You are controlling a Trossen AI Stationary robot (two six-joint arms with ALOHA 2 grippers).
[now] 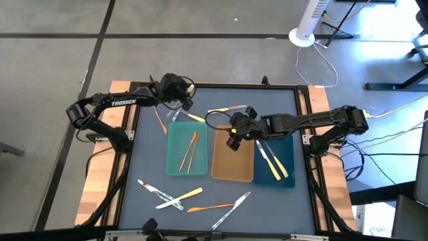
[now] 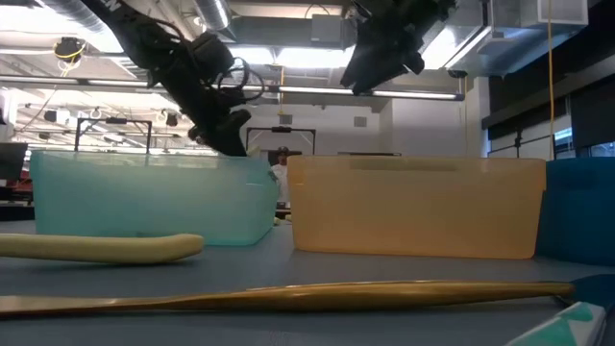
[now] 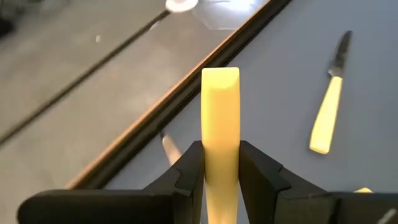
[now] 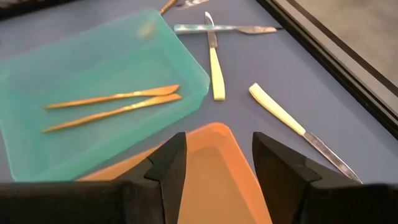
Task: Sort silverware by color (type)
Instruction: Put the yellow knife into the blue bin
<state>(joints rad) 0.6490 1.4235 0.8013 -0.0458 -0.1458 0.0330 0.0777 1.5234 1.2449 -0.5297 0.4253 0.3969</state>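
My left gripper (image 3: 221,163) is shut on a yellow-handled utensil (image 3: 220,118), raised above the table's far left part (image 1: 179,100). My right gripper (image 4: 214,165) hangs open over the tan tray (image 4: 211,180) with nothing between its fingers; the high view shows it at the tray's far end (image 1: 234,137). The teal tray (image 1: 186,148) holds two gold utensils (image 4: 115,102). The dark-blue tray (image 1: 274,161) holds yellow-handled ones (image 1: 273,161). More silverware lies flat on the mat near the front edge (image 1: 170,195). My left gripper pinches the yellow handle (image 3: 220,155) between its two fingers on its two flat sides. The handle runs along the fingers, and its blunt free end (image 3: 220,74) sticks out ahead of them. It is lifted clear of the table; its other end is hidden under the gripper.
A yellow-handled knife (image 3: 328,106) and a silver piece (image 1: 227,108) lie near the table's far edge. A gold utensil (image 1: 160,120) lies left of the teal tray. One yellow-handled knife (image 4: 273,109) and two silver pieces (image 4: 224,28) lie on the front mat. The raised table frame (image 3: 186,93) runs behind.
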